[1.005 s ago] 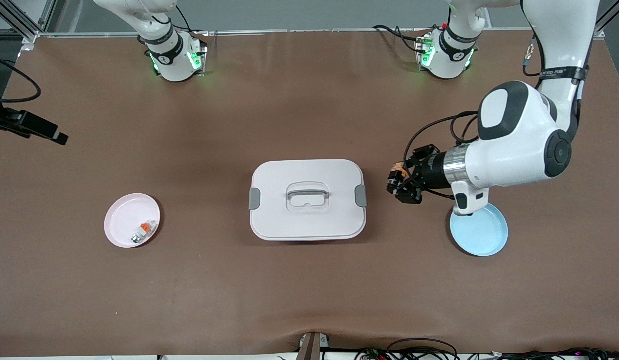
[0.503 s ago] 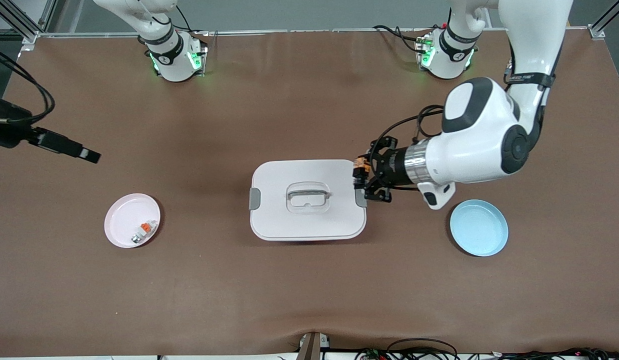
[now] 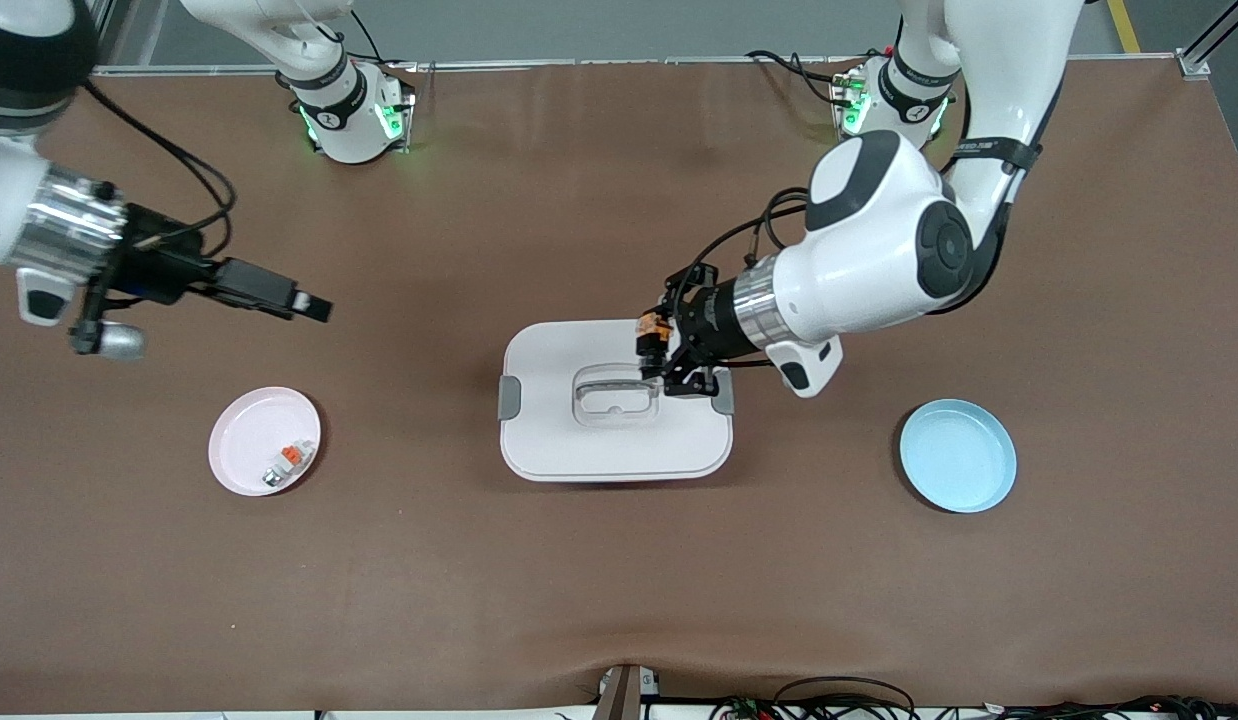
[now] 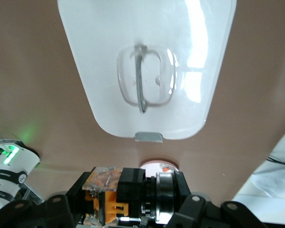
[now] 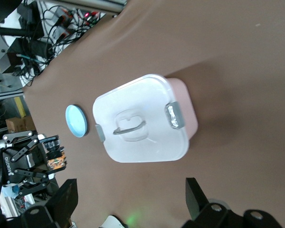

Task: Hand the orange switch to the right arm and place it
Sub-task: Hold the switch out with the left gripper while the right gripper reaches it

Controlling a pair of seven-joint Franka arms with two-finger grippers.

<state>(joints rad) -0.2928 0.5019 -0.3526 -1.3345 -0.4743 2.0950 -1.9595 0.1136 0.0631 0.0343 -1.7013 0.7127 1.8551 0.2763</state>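
My left gripper [image 3: 657,352] is shut on the orange switch [image 3: 654,331], a small black and orange push-button, and holds it above the lid of the white box [image 3: 615,440], by the handle. In the left wrist view the switch [image 4: 126,192] lies sideways between the jaws of the left gripper [image 4: 128,206]. My right gripper [image 3: 314,306] is open and empty, up over the bare table near the pink plate [image 3: 241,430]. In the right wrist view its fingers [image 5: 66,197] stand wide apart, and the switch [image 5: 55,160] shows far off in the left gripper.
The white lidded box with a grey handle [image 3: 615,388] stands mid-table. The pink plate holds a small white-grey block with an orange tab [image 3: 289,460]. A blue plate [image 3: 957,455] lies toward the left arm's end.
My left gripper has carried the switch from beside the blue plate to over the box lid. My right arm has swung in from the table's edge toward the middle.
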